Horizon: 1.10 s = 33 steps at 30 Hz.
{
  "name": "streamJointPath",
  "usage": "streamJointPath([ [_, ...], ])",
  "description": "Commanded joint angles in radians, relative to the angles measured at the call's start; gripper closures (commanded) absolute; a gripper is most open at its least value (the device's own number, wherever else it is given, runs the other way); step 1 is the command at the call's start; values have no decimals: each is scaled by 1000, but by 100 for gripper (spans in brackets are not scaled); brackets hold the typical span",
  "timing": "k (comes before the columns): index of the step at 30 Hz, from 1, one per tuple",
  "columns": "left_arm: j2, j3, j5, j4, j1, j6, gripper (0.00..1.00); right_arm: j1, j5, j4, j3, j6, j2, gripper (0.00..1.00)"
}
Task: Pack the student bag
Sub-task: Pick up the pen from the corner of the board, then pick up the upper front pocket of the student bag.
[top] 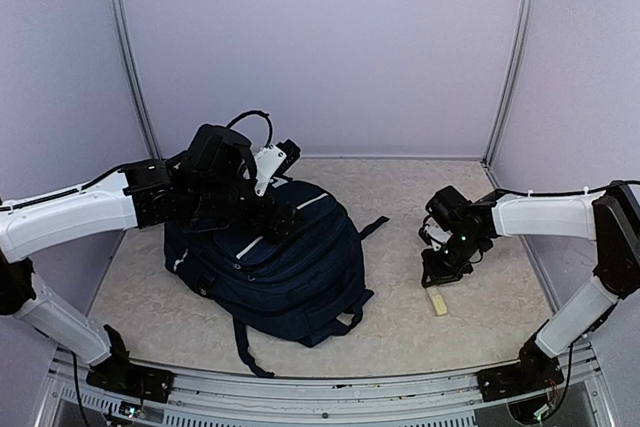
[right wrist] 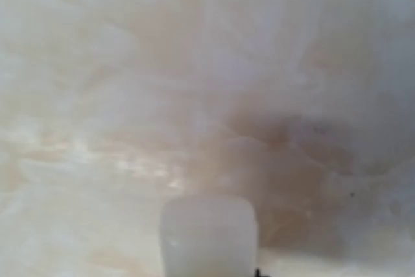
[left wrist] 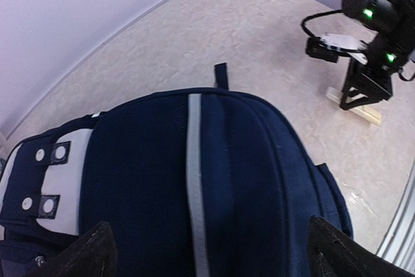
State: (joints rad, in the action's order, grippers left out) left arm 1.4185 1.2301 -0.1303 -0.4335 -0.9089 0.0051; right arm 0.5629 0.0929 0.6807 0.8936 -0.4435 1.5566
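The student bag [top: 290, 272] is dark navy with a white stripe and lies front side up at left centre of the table. In the left wrist view the bag [left wrist: 259, 180] fills the lower frame, with its white patch [left wrist: 55, 186] at left. My left gripper [top: 283, 217] hovers just over the bag's upper part, open and empty [left wrist: 214, 251], its fingertips [left wrist: 97, 248] wide apart. My right gripper [top: 432, 275] points straight down at the table, at one end of a small pale block [top: 437, 302]. The block shows blurred at the bottom of the right wrist view [right wrist: 207, 238]. The right jaws are hidden.
The bag's black straps [top: 245, 342] trail toward the near edge, and one strap end [top: 373, 227] sticks out to the right. The beige table [top: 420, 197] is walled by pale panels at the back and sides. A metal rail [top: 320, 387] runs along the front.
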Motion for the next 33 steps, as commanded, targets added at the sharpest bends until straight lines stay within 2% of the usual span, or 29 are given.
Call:
streamJointPath([
  [1, 24, -33, 93, -33, -7, 31, 2, 9, 47, -59, 35, -9, -62, 100],
  [6, 80, -2, 64, -58, -42, 42, 11, 17, 117, -127, 59, -9, -122, 100],
  [8, 102, 35, -12, -103, -46, 30, 21, 22, 141, -142, 66, -9, -144, 100],
  [9, 108, 55, -52, -127, -49, 20, 28, 25, 151, -146, 68, -9, -153, 100],
  [10, 108, 68, -91, -142, -53, 11, 40, 28, 164, -151, 69, -9, -161, 100],
  [12, 92, 80, -140, -145, -62, 1, 74, 37, 185, -163, 66, -9, -180, 100],
  [13, 76, 78, -147, -137, -68, 0, 87, 45, 194, -175, 64, -24, -191, 100],
  [15, 42, 79, -136, -119, -85, -5, 99, 58, 210, -205, 65, -43, -212, 100],
  [20, -39, 73, -80, -53, -126, 11, 100, 96, 248, -279, 115, -35, -232, 100],
  [22, -68, 68, -158, -39, -122, 14, 100, 130, 267, -341, 150, -27, -225, 100],
  [25, -106, 53, -238, 11, -81, 17, 100, 216, 275, -522, 209, -8, -188, 100],
  [29, -147, 34, -219, 100, -27, 30, 100, 359, 211, -813, 281, 151, -66, 100],
  [33, -172, 32, -143, 127, -5, 29, 100, 441, 128, -980, 375, 422, 83, 100],
])
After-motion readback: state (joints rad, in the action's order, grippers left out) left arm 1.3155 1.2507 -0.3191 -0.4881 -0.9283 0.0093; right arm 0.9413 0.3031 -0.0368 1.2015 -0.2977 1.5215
